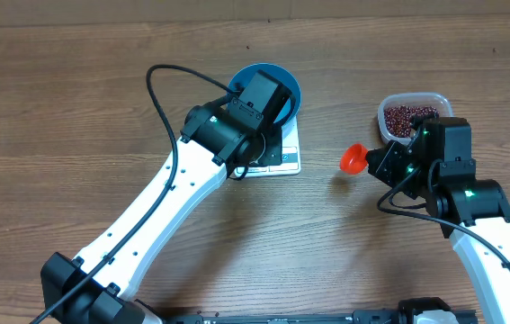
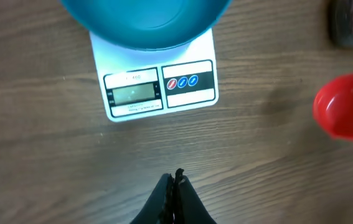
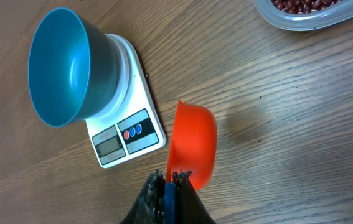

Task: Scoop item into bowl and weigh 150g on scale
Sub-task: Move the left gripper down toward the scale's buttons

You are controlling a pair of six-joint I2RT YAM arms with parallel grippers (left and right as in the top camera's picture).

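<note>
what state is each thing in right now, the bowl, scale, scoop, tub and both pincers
bowl, upright on the scale, empty
scale, carrying the bowl, display too blurred to read
scoop, empty, tipped on its side, held by its handle
tub, open, holding beans
left pincer, shut, holding nothing
right pincer, shut on the scoop

- A table [image 1: 75, 108] is the ground of all three views.
- Its top is mid-brown wood, matt, with fine grain running side to side in the overhead view.
- Darker streaks and a few small knots mark the table top.
- Light on the table is even and soft, and the shadows are faint and blurred.
</note>
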